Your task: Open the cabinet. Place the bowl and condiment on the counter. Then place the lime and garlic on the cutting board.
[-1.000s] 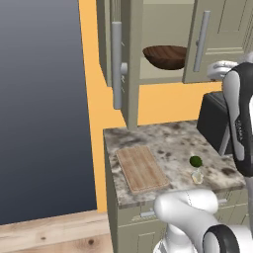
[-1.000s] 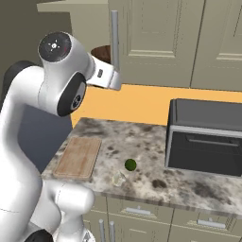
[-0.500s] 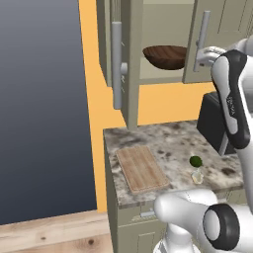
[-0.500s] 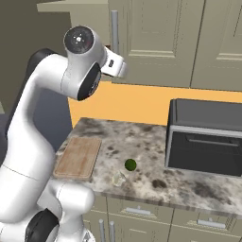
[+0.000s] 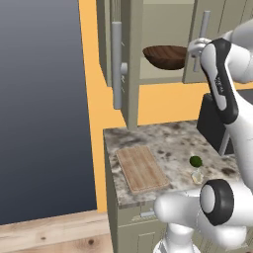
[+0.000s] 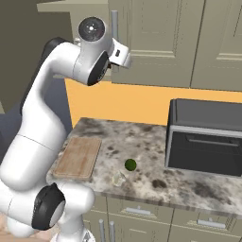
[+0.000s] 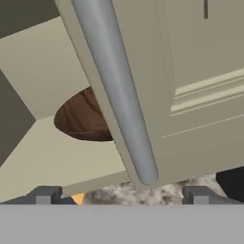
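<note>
Cabinet (image 5: 129,59) on the wall above the desk (image 5: 168,138), left door swung out edge-on toward the camera in the left base view, right door still closed. Nearest on the desk: garlic (image 5: 197,176), pale bulb near the front edge, with the lime (image 5: 195,161) just behind it, almost touching. In the right base view the lime (image 6: 130,164) is clear; the garlic is a faint pale lump just in front of it, hard to make out. Cutting board (image 5: 142,168) lies flat to the left of both, apart from them, nothing on it. Black boxy appliance (image 6: 205,137) sits at the right back of the desk. Orange wall (image 5: 163,101) behind.

Up higher: gripper (image 7: 121,198) released, tips spread wide with nothing between them, level with the bottom end of the right door's long grey bar handle (image 7: 116,90). Handle runs up across the hand view, lower end just above the gap between the tips, not touching as far as can be told. In the left base view the hand sits at that handle, by the door's lower part.

Farthest: bowl (image 5: 167,57), dark brown wood, upright on the cabinet shelf, seen through the opening; also in the hand view (image 7: 83,116), partly hidden behind the door edge.
</note>
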### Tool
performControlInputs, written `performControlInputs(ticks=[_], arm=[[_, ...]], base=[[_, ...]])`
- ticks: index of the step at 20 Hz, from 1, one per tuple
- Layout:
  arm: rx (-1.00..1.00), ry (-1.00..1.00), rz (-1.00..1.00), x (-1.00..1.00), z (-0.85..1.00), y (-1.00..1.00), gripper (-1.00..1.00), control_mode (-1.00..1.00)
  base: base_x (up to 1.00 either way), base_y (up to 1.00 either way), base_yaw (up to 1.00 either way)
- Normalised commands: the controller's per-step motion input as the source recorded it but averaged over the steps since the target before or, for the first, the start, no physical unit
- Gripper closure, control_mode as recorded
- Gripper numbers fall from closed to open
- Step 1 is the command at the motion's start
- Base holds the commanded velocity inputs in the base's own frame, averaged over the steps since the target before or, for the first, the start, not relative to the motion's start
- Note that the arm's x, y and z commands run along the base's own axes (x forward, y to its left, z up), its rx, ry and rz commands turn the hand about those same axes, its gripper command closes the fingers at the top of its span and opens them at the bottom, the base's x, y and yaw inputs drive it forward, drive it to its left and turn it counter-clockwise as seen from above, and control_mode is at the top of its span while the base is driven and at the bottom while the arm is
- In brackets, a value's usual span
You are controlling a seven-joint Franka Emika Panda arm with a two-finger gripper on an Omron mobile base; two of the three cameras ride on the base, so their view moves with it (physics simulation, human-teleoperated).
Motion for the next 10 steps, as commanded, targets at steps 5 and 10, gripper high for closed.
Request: performControlInputs(ticks=[5,10], arm=[[0.06,-0.01,0.04,0.38,0.0,-0.19,-1.0,-1.0],[0.06,0.0,0.04,0.33,0.01,-0.29,-1.0,-1.0]], base=[[0.0,0.0,0.0],[0.0,0.0,0.0]])
